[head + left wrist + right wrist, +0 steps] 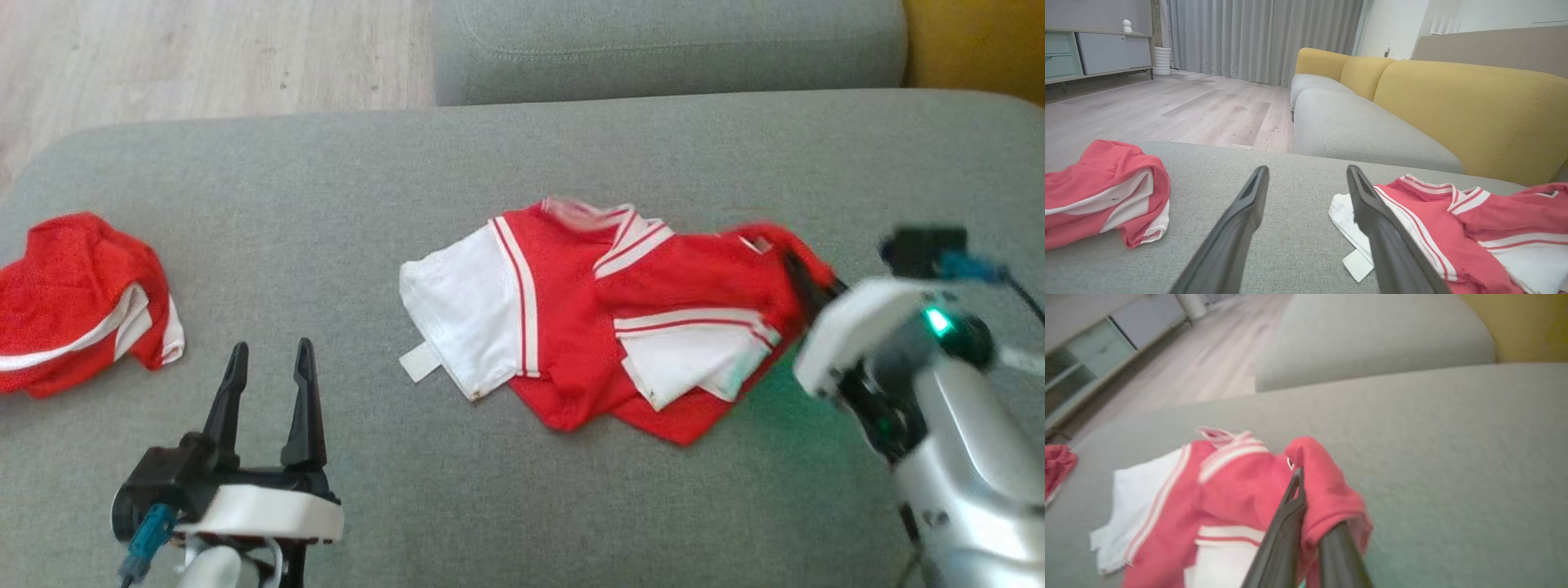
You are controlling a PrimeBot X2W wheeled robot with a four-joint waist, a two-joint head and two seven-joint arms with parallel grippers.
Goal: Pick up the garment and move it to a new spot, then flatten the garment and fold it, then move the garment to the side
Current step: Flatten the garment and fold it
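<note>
The garment, a red and white shirt, lies crumpled in the middle of the grey cushion. My right gripper is shut on the garment's right edge, and red cloth drapes over its fingers in the right wrist view, where the garment spreads to the left. My left gripper stands open at the lower left, well clear of the cloth. In the left wrist view the garment lies just right of its fingers.
A second red and white garment lies bunched at the cushion's left edge. Beyond the cushion are a grey sofa seat, its yellow backrest and wooden floor.
</note>
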